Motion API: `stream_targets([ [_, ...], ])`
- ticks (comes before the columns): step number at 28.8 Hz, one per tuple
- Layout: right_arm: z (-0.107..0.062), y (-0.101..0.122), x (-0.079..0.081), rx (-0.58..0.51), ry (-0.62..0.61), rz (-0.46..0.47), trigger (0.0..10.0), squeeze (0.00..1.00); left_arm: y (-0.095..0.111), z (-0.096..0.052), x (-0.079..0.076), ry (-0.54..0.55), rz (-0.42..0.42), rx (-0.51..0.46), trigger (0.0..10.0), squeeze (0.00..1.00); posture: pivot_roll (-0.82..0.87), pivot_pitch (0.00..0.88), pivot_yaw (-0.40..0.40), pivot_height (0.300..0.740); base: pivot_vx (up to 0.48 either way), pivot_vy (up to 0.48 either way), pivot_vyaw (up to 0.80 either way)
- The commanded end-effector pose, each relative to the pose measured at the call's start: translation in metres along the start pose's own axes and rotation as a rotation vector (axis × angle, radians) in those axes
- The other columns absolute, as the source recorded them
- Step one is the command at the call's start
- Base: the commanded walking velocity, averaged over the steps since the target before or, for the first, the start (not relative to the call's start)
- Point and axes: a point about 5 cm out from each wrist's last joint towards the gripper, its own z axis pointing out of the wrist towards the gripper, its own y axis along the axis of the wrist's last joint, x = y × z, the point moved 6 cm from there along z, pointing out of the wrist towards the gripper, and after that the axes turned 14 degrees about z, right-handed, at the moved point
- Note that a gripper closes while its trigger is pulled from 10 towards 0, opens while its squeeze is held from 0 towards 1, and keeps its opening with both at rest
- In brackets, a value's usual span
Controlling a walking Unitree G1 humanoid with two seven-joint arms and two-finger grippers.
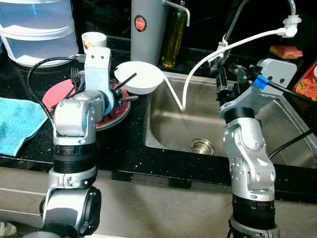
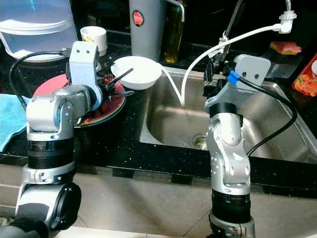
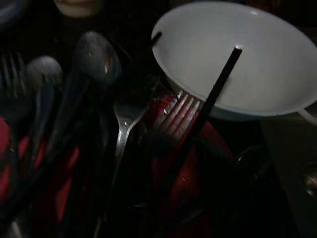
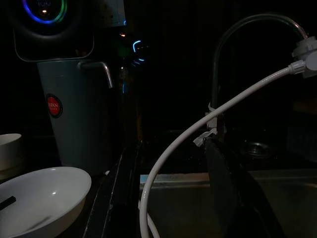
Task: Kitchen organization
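Note:
A red plate [image 1: 57, 91] on the black counter left of the sink holds several pieces of cutlery, among them a fork [image 3: 176, 116] and a spoon [image 3: 96, 57]. A white bowl [image 1: 140, 77] sits at the plate's far right edge, beside the sink [image 1: 168, 124]. My left gripper [image 1: 128, 85] hovers low over the cutlery, open, near a long black chopstick [image 3: 218, 84] reaching across the bowl's rim. It holds nothing that I can make out. My right gripper [image 1: 230, 74] is raised over the sink's back edge, close to the faucet base and the white hose [image 1: 198, 64].
Behind the bowl stand a grey jug [image 1: 147, 29], an oil bottle [image 1: 173, 39] and a small cup [image 1: 93, 40]. A clear plastic tub [image 1: 37, 29] and a blue towel [image 1: 15, 124] lie at the left. Food trays [image 1: 307, 84] sit right of the sink.

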Motion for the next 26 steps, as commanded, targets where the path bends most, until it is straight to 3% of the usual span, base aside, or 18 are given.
stream_targets([
  [1, -0.002, 0.001, -0.004, -0.003, -0.01, -0.005, 10.0, 0.0, -0.001, 0.001, 0.002, 0.022, 0.026, -0.002, 0.0, 0.0, 0.21, 0.0, -0.07, 0.74, 0.0, 0.0, 0.0],
  [10, -0.003, 0.001, -0.007, 0.008, -0.015, -0.007, 10.0, 0.0, -0.002, 0.001, -0.002, 0.016, 0.059, 0.0, 0.0, 0.0, 0.2, 0.0, -0.078, 0.74, 0.0, 0.0, 0.0],
  [11, -0.003, 0.001, -0.007, 0.008, -0.015, -0.006, 10.0, 0.0, -0.002, 0.001, -0.004, 0.007, 0.074, 0.0, 3.2, 0.0, 0.19, 0.0, -0.08, 0.74, 0.0, 0.0, 0.0],
  [12, -0.003, 0.002, -0.007, 0.008, -0.015, -0.006, 10.0, 0.0, -0.002, 0.001, -0.007, -0.007, 0.093, -0.005, 10.0, 0.0, 0.19, 0.0, -0.08, 0.74, 0.0, 0.0, 0.0],
  [15, -0.002, 0.002, -0.006, 0.009, -0.014, -0.006, 10.0, 0.0, 0.004, 0.0, -0.014, -0.017, 0.164, -0.043, 10.0, 0.0, 0.19, 0.004, -0.083, 0.74, 0.0, 0.0, 0.0],
  [16, -0.002, 0.001, -0.006, 0.01, -0.013, -0.005, 10.0, 0.0, 0.006, 0.0, -0.015, -0.011, 0.197, -0.058, 10.0, 0.72, 0.19, 0.004, -0.083, 0.74, 0.0, 0.0, 0.0],
  [17, -0.002, 0.001, -0.005, 0.011, -0.012, -0.004, 10.0, 0.0, 0.008, -0.001, -0.016, -0.005, 0.222, -0.07, 10.0, 1.0, 0.19, 0.009, -0.085, 0.74, 0.0, 0.0, 0.0],
  [21, -0.003, -0.001, -0.001, 0.019, -0.006, 0.004, 10.0, 0.0, 0.003, 0.0, -0.018, -0.019, 0.217, -0.042, 10.0, 1.0, 0.2, 0.015, -0.087, 0.74, 0.0, 0.0, 0.0],
  [22, -0.003, -0.003, 0.0, 0.024, -0.002, 0.007, 10.0, 0.0, -0.002, 0.001, -0.02, -0.037, 0.203, -0.016, 10.0, 0.0, 0.2, 0.016, -0.088, 0.74, 0.0, 0.0, 0.0],
  [26, -0.004, -0.004, 0.001, 0.03, -0.001, 0.01, 10.0, 0.0, -0.007, 0.002, -0.018, -0.032, 0.22, 0.005, 10.0, 0.0, 0.2, 0.019, -0.088, 0.74, 0.0, 0.0, 0.0],
])
